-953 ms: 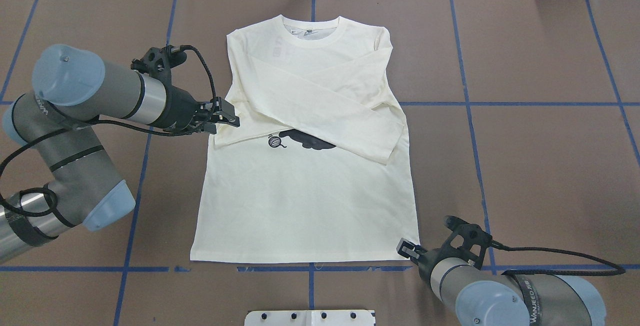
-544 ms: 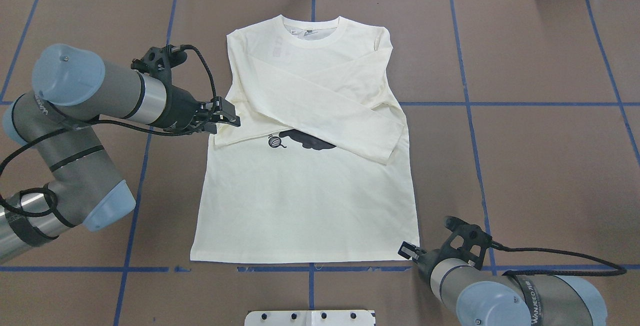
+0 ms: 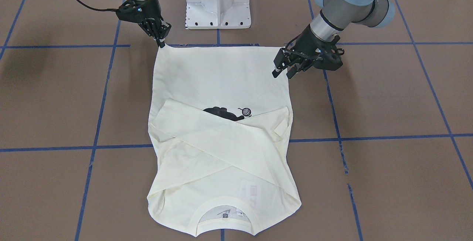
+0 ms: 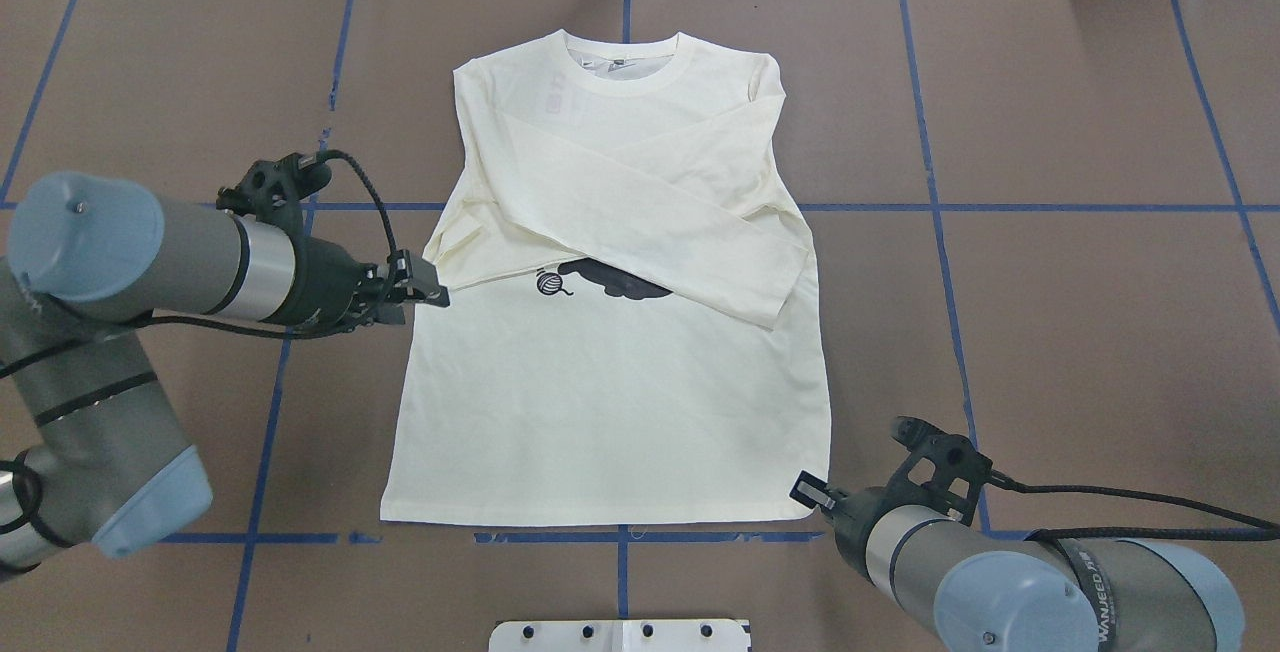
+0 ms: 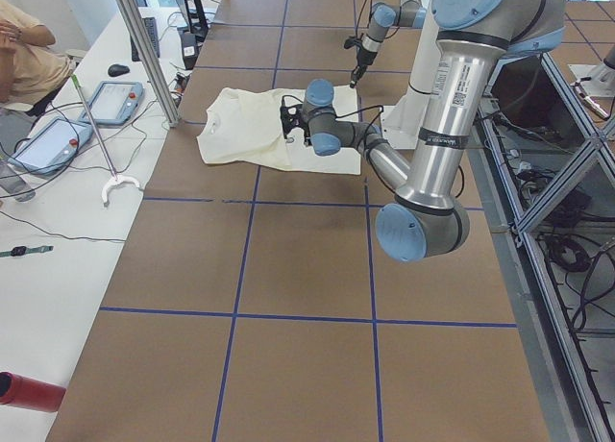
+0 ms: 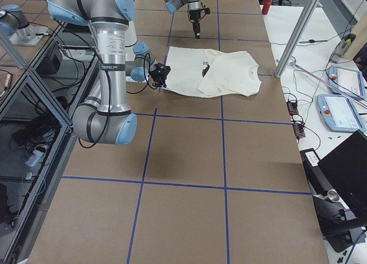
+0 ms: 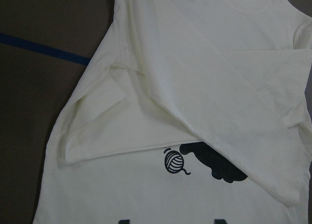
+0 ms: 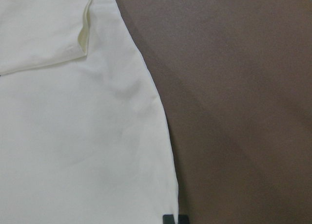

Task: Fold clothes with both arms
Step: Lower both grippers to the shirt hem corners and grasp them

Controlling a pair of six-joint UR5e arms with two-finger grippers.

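Note:
The cream-white shirt (image 4: 610,402) lies flat on the brown table, collar at the far end. Both sleeves are folded across the chest and partly cover the black cat and yarn-ball print (image 4: 600,280). My left gripper (image 4: 432,295) is open beside the shirt's left edge, just below the folded cuff; the left wrist view shows that cuff (image 7: 97,136) and the print. My right gripper (image 3: 162,42) is at the near right hem corner, its fingers closed to a point on the fabric. In the right wrist view that hem corner (image 8: 165,204) lies at the fingertips.
The white pedestal base (image 3: 218,0) stands at the table's near edge behind the hem. Blue tape lines (image 4: 1000,207) grid the brown surface. A side table with tablets (image 5: 48,144), cables and a seated person (image 5: 29,48) lies beyond the collar end.
My left arm has drawn back toward the robot along the shirt's left edge, from above the cuff to below it. The right gripper has shifted slightly at the hem corner.

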